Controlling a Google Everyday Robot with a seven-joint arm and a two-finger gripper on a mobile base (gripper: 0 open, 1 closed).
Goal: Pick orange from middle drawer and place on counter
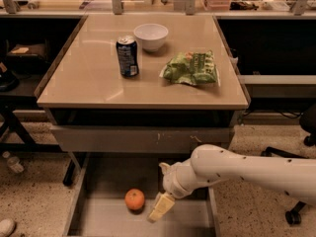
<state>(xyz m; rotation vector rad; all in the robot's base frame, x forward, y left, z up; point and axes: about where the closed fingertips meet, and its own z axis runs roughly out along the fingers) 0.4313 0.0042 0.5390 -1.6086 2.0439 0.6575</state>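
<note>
Here, the reach was the step in hand: the orange [134, 199] was not yet gripped. It sat on the flat floor of the middle drawer [98, 180], which was pulled out below the grey drawer front [123, 138], the fruit lying towards the near end and roughly centred between the low side walls. The gripper [161, 207] hung low inside the drawer, just beside the orange on the arm's side, tip angled down toward the floor; a sliver of drawer floor showed between the two, so apart, not touching. The gripper was spread wide open. The white arm [237, 169] came in from the right edge of the view, over the drawer's right wall. Up top, the counter [89, 83] carried a soda can [128, 56], a white bowl [151, 36] behind it and a green chip bag [191, 68] to the right; bare beige surface lay along the front edge and the left side. Judgement: the next move called for shifting sideways to bracket the fruit, then closing on its widest part. A round fruit on smooth metal would likely roll if nudged off-centre. After that, a lift clear of the drawer front and the counter's edge before setting down on a bare patch.
</note>
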